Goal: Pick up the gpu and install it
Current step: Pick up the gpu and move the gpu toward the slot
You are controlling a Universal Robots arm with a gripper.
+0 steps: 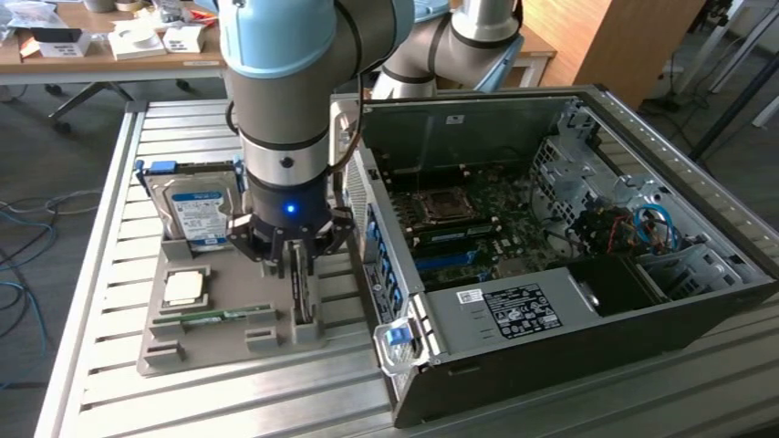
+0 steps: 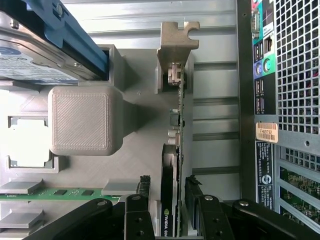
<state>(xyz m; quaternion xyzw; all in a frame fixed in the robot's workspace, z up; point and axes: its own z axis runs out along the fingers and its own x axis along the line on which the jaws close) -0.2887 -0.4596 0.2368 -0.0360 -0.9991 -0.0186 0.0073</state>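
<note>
Straddling gpu [image 2: 180,120] with open-jawed gripper [image 2: 169,187], seemingly without contact; stood edge-up in slot of grey holder [image 2: 135,115] (leaves top edge free for pinching).

The gripper [image 1: 296,265] hides much of the gpu [image 2: 180,120]; the wrist view's edge crops its cooler.

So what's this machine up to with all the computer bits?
A robot arm is working on a graphics card. Its gripper is down over a gray parts holder on the table, fingers open on either side of the graphics card, which stands on edge in its slot and is not yet lifted. A hard drive and a memory stick sit in the same holder. An open computer case stands right beside it.
</note>
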